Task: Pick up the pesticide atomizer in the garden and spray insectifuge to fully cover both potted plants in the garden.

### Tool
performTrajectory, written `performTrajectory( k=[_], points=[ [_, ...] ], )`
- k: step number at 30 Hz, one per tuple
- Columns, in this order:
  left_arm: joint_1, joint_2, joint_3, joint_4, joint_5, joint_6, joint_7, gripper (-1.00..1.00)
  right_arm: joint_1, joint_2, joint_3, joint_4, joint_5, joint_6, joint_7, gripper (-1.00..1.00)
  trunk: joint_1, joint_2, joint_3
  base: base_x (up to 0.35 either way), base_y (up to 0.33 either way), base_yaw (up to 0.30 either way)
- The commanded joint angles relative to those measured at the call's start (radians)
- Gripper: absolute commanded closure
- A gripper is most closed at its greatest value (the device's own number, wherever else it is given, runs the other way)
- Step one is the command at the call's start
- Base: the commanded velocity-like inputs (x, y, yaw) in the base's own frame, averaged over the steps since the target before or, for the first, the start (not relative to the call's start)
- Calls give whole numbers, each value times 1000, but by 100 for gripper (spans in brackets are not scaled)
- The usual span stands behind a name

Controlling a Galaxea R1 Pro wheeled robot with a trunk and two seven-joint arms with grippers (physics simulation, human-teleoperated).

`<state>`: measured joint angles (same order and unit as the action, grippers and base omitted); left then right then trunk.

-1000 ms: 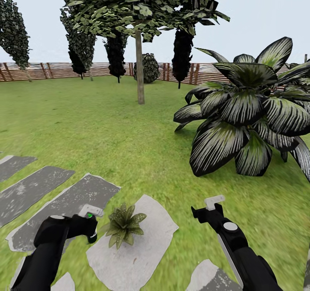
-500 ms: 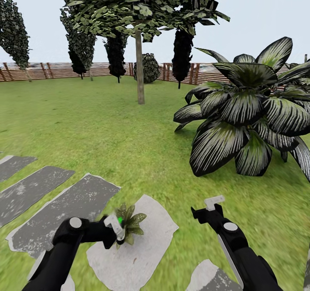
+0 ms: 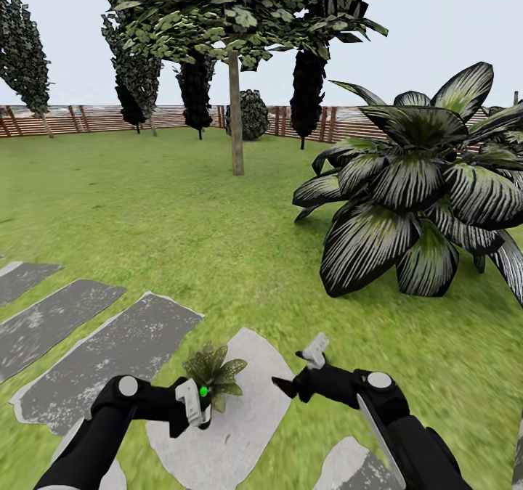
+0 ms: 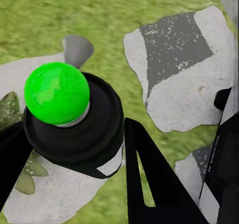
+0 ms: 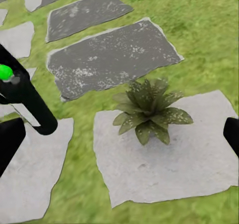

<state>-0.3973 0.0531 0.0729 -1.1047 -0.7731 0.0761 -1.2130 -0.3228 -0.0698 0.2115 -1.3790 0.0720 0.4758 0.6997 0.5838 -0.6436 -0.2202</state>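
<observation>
One potted plant [image 3: 215,374], a low rosette of speckled olive leaves, sits on a pale stepping stone [image 3: 240,425]. My left gripper [image 3: 193,404] is shut on the pesticide atomizer [image 3: 203,391], a dark bottle with a bright green nozzle tip, held right at the plant's left edge. In the left wrist view the atomizer [image 4: 74,124] has its green tip toward the camera, dark fingers [image 4: 149,169] beside it, leaves just beyond. My right gripper [image 3: 296,371] is open, just right of the plant. The right wrist view shows the plant [image 5: 147,109] and atomizer [image 5: 27,102].
The big striped-leaf palm [image 3: 421,185] stands on the lawn at right. Dark grey stepping stones [image 3: 109,345] run off to the left. A tree trunk [image 3: 234,112] and a round bush [image 3: 250,115] stand farther back before the wooden fence [image 3: 87,118].
My left gripper carried the atomizer rightward up to the plant, then held there. My right gripper swung left and turned toward the plant in the last half second.
</observation>
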Motion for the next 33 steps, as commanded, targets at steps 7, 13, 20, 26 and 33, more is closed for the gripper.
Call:
performTrajectory(
  k=[7,13,20,26,33],
  points=[
    [4,-3,3,-3,-4,5,-114,100,-1,-5,-21,-46,9,3,180,-100,0,-1,-2,0,0,0],
    [-3,-5,-1,-1,-5,9,-110,100,-1,-5,-27,-48,9,3,197,100,0,-1,-2,0,0,0],
    [-67,-16,-2,-1,-5,21,-102,100,-1,-3,-25,-49,9,4,196,100,0,-1,-2,0,0,0],
    [-100,-61,-53,34,-6,26,-95,100,-1,4,-17,-48,18,4,195,100,0,-1,-2,0,0,0],
    [-138,-85,-85,129,-8,27,-23,100,-1,7,-17,-63,20,13,194,100,0,-1,-2,0,0,0]
  ],
)
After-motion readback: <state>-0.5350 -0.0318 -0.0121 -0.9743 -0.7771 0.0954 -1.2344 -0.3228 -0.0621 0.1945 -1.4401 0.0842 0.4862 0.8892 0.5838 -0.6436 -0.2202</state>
